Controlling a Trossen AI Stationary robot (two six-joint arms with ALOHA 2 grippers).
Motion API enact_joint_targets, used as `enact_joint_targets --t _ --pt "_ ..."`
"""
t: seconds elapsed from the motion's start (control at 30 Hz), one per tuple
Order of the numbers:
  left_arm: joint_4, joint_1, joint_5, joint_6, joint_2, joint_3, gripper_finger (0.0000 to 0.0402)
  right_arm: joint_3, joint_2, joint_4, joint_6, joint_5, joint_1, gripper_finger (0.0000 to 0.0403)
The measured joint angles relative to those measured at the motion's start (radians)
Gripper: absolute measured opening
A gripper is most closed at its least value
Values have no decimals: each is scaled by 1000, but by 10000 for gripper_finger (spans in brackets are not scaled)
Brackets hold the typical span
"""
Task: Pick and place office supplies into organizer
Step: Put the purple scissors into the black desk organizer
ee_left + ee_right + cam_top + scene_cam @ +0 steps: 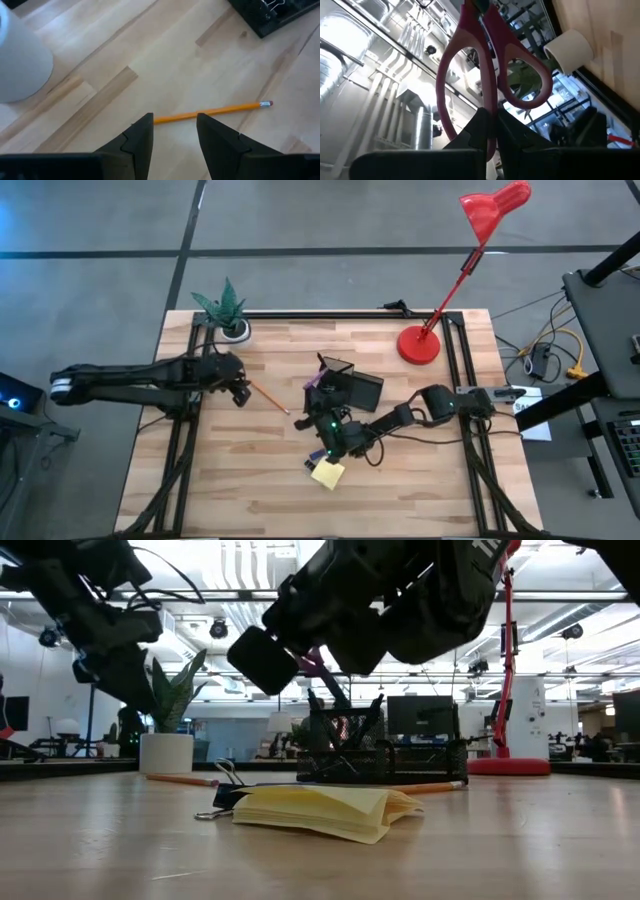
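Looking down on the table (420, 480), you find the right gripper (322, 423) near the middle, just on the near side of the organizer (352, 387), its jaws pressed together on the handles of the scissors (490, 70); your right wrist view shows the pinkish-purple loops clamped between the two dark fingers (480, 127) and lifted clear of the table. The organizer, a black tray, sits tilted near the centre of the table, somewhat toward the far edge. Your left gripper (240, 391) hangs over the left half of the table, between the potted plant (228, 308) at the far-left corner and the organizer, with its jaws spread and nothing between them. Directly under it lies an orange pencil (210, 112), flat on the wood, its eraser end pointing toward the organizer. Closer to the near edge, the yellow sticky-note pad (325, 810) rests on the table with a black binder clip (226, 802) touching its side. A red desk lamp (420, 345) stands toward the far-right corner.
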Motion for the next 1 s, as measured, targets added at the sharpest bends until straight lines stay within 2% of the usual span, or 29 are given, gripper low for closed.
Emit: enact_joint_targets --t 0.23,0.4,0.63,1.0 --pt "66 15 -26 0 87 0 136 12 0 1 0 -9 1 13" --pt "60 34 -21 0 108 0 136 60 -2 31 -123 -79 -1 13" --pt "66 35 -19 0 132 0 136 99 2 -20 -92 21 49 13" --pt "116 35 -20 0 220 0 136 111 5 -52 -14 45 61 13"
